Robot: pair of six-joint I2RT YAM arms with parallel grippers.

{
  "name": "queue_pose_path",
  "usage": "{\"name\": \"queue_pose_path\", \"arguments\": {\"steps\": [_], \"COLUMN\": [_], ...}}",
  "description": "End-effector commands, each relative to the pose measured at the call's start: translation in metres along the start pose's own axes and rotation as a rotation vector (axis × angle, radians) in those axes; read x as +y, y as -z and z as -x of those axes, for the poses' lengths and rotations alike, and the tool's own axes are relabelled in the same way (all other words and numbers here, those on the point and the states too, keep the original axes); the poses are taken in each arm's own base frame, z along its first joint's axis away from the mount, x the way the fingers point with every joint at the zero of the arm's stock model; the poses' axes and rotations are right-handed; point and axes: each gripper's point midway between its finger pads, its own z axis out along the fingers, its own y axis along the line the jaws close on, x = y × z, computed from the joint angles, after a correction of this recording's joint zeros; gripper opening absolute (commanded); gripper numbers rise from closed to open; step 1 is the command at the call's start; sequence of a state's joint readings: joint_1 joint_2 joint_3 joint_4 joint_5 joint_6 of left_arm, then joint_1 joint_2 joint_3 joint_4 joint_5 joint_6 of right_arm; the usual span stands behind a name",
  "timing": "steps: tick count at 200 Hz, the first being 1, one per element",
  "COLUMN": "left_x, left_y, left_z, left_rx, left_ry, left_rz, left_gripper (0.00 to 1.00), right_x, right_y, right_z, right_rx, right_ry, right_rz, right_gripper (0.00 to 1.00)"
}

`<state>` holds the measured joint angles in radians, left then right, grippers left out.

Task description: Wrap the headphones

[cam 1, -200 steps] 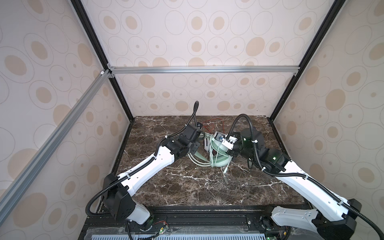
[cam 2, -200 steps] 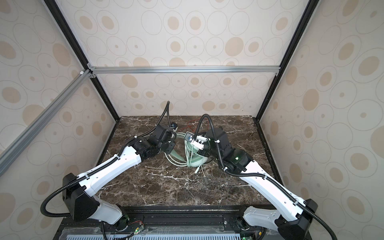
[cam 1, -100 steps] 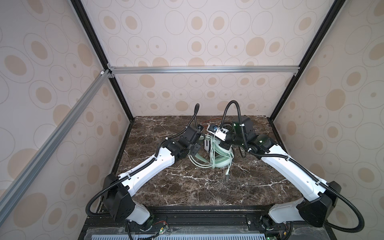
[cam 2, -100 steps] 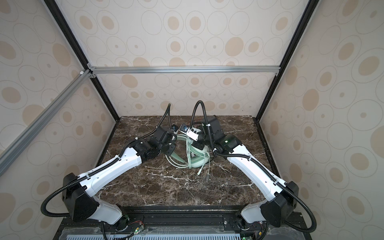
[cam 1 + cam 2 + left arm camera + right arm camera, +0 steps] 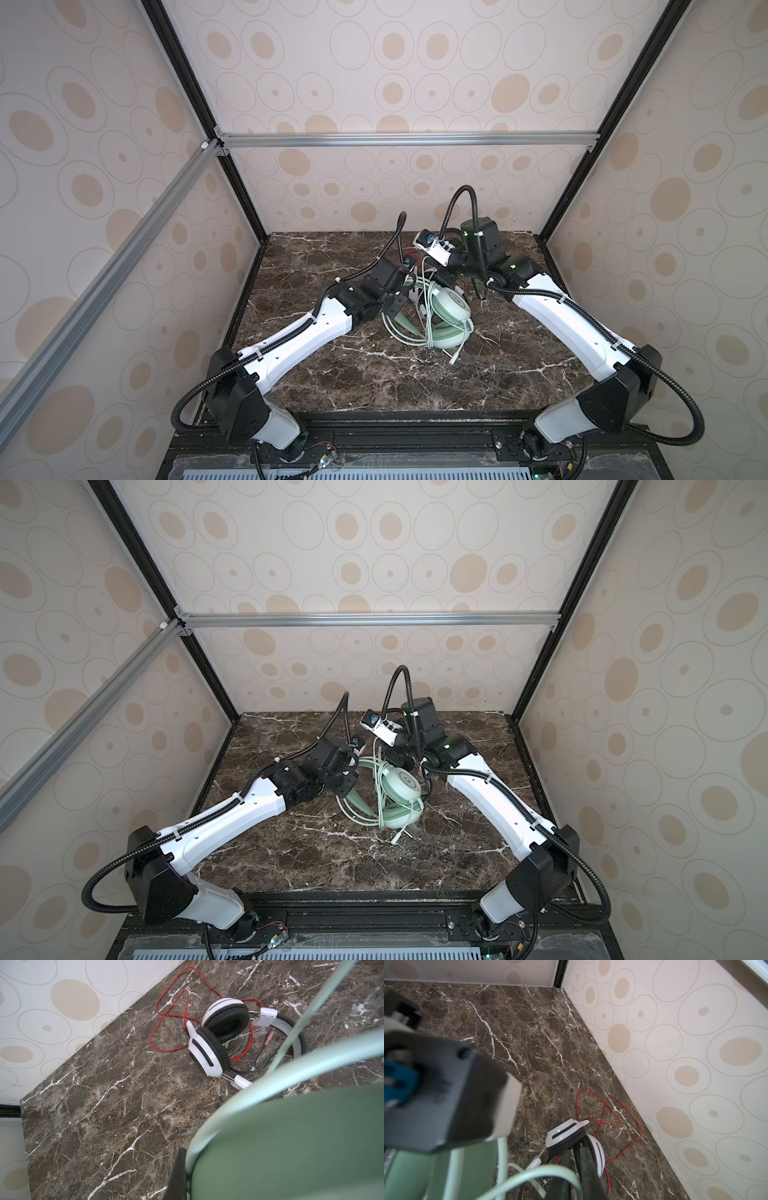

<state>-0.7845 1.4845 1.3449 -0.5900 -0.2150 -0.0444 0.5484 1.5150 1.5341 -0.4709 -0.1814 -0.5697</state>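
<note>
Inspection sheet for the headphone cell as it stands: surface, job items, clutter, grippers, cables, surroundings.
Surface: dark marble table, no damage seen.
Job's things: mint-green headset mid-table; white-and-black headset lying behind it, toward the back wall.
Clutter: nothing seen.
Grippers: left gripper shut on the mint-green headset's headband; right gripper shut, seemingly on the pale green cable.
Cables: pale green cable looped over its headset, plug end loose; red cable sprawled unwrapped.
Surroundings: patterned walls, aluminium frame.

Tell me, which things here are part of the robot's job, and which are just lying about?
Part of the job: mint-green headset, its pale green cable, white-and-black headset, its red cable.

Just there: marble tabletop, spotted walls, aluminium rail.
</note>
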Motion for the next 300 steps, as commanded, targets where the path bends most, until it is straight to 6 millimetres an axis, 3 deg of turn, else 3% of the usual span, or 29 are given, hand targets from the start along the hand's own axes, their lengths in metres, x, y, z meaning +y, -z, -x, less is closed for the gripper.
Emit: {"name": "queue_pose_path", "arguments": {"steps": [1,37,90,121,134,156,163,179,193,222,263,300], "left_x": [-0.008,-0.007,-0.008,-0.008,-0.012,-0.027,-0.029,-0.024,-0.016,0.002,0.023,0.038], "left_y": [0.019,0.017,0.019,0.022,0.024,0.031,0.033,0.036,0.038,0.042,0.048,0.058], "left_z": [0.017,0.016,0.017,0.02,0.022,0.028,0.031,0.037,0.042,0.054,0.073,0.088], "left_rx": [-0.074,-0.068,-0.075,-0.089,-0.1,-0.133,-0.144,-0.157,-0.164,-0.171,-0.183,-0.196], "left_ry": [-0.009,-0.008,-0.007,-0.004,-0.002,0.012,0.028,0.077,0.109,0.143,0.177,0.193], "left_rz": [-0.048,-0.041,-0.049,-0.056,-0.08,-0.176,-0.197,-0.206,-0.19,-0.136,-0.098,-0.062], "left_gripper": [0.0,0.0,0.0,0.0,0.0,0.0,0.0,0.0,0.0,0.0,0.0,0.0], "right_x": [-0.02,-0.024,-0.062,-0.07,-0.064,-0.054,-0.052,-0.046,-0.041,-0.021,0.027,0.068], "right_y": [0.004,0.009,0.019,0.012,0.006,-0.003,-0.005,-0.006,-0.004,0.017,0.048,0.06], "right_z": [0.013,-0.004,-0.036,-0.046,-0.049,-0.049,-0.05,-0.054,-0.062,-0.082,-0.12,-0.153], "right_rx": [-0.068,-0.099,-0.154,-0.161,-0.159,-0.183,-0.19,-0.194,-0.185,-0.167,-0.144,-0.131], "right_ry": [-0.047,-0.134,-0.449,-0.547,-0.562,-0.593,-0.603,-0.621,-0.635,-0.662,-0.719,-0.781], "right_rz": [-0.057,-0.092,-0.1,-0.069,-0.032,0.031,0.044,0.06,0.052,0.011,0.01,0.044], "right_gripper": [0.04,0.0,0.0,0.0,0.0,0.12,0.2,0.54,0.65,0.71,0.74,0.73]}}
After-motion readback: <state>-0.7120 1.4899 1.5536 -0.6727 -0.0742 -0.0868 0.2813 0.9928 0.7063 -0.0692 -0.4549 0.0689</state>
